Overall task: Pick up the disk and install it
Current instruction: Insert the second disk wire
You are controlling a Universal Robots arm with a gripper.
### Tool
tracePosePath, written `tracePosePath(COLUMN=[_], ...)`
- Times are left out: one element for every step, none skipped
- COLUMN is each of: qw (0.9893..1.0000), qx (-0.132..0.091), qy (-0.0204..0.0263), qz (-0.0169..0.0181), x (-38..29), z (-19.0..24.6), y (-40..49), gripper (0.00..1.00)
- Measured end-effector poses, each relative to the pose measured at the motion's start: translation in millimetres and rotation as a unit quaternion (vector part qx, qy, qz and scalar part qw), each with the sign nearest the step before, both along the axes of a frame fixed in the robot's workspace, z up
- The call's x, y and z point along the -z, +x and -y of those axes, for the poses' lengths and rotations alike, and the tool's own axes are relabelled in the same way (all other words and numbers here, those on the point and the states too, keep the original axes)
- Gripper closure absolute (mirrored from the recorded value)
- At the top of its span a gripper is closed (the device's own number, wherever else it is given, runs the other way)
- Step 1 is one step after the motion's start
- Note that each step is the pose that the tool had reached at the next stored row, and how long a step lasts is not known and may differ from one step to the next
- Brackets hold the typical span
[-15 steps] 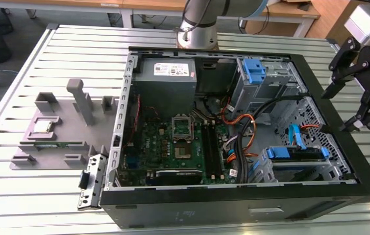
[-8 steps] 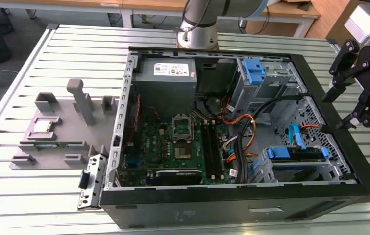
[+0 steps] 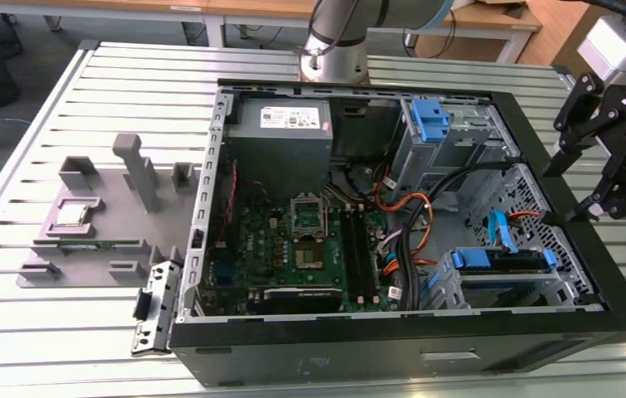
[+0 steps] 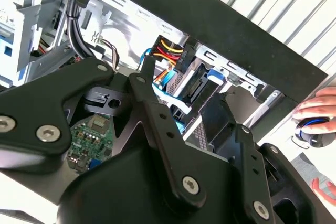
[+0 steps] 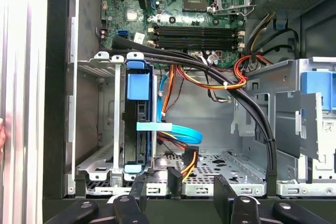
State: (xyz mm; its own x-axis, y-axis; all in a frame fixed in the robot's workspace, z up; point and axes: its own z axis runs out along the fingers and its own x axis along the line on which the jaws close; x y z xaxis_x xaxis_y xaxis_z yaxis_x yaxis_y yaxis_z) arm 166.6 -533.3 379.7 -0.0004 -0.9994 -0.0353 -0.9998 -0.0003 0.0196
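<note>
Down beneath the tool, inside the cage, sits the flat silver-grey disk (image 5: 137,129) with its bright blue plastic carrier frame, standing on edge between the cage walls. In the exterior view the disk (image 3: 498,259) lies just below and inward of the tool. By the look of it, it's seated: the blue frame rides in the slots of the perforated silver metal drive cage (image 5: 100,129), which is what holds it upright.

And the tool (image 5: 181,198), a black two-finger affair, hangs with its fingers partly open. In the exterior view the tool (image 3: 606,195) hovers over the wall of the big black steel computer case (image 3: 401,348), right by the cage, so I'd judge it has no grip on the disk at all.

Just beside the disk, a flat light-blue ribbon cable (image 5: 181,132) curls out toward the bundle of orange and yellow power wires (image 5: 210,82), close enough to reach the drive's connector end. Farther from the tool lies the green motherboard (image 5: 199,30). The case rests open side up on the slatted aluminium surface (image 3: 70,99), giving the tool access from above. Close to the tool outside the case, a person's hand (image 4: 320,109) rests on a small blue-and-black object.
</note>
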Motion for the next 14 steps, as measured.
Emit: tracePosePath(qw=[1.0,1.0,1.0,1.0,1.0,1.0,1.0,1.0,1.0,1.0,1.0,1.0,1.0,1.0], qx=[0.0,0.0,0.0,0.0,0.0,0.0,0.0,0.0,0.0,0.0,0.0,0.0,0.0,0.0], qy=[0.0,0.0,0.0,-0.0001,0.0,0.0001,0.0002,0.0,0.0,0.0,-0.0005,-0.0005,-0.0005,-0.0005], qz=[0.0,0.0,0.0,0.0,0.0,0.0,0.0,0.0,0.0,0.0,0.0,0.0,0.0,0.0], x=[1.7,3.0,4.1,5.1,5.8,8.2,10.2,11.9,13.5,14.2,14.1,14.2,14.2,14.2], z=[-0.1,-0.4,-0.8,-1.5,-2.2,-3.9,-4.0,-4.2,-4.4,-4.4,-4.4,-4.4,-4.4,-4.4], y=[0.2,0.6,1.0,1.6,2.1,3.4,3.4,3.4,3.4,3.5,3.7,3.7,3.7,3.7], gripper=[0.38,0.38,0.38,0.38,0.38,0.38,0.38,0.38,0.38,0.38,0.38,0.38,0.38,0.38])
